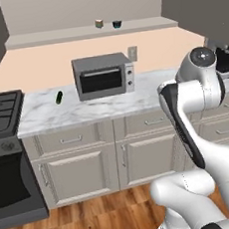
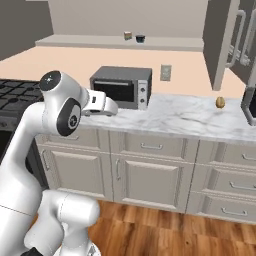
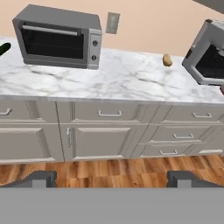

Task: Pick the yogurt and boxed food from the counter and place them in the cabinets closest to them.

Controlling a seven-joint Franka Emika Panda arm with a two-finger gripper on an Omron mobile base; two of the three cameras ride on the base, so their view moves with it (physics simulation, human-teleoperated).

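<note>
Marble counter (image 3: 131, 83) lies ahead of your gripper (image 3: 112, 179), whose fingers stand wide apart and hold nothing; the hand hangs off the front edge, looking over the drawers. The yogurt (image 1: 117, 24) is well beyond it, forward and higher, on the pale ledge behind the oven (image 3: 59, 37), just beside a striped cube (image 1: 99, 23); it stands upright and round, so no grip axis matters. A red sliver (image 3: 222, 90) far to the gripper's right, by the coffee machine, may be the box; you can't tell yet. I judge you need reach forward first.
</note>
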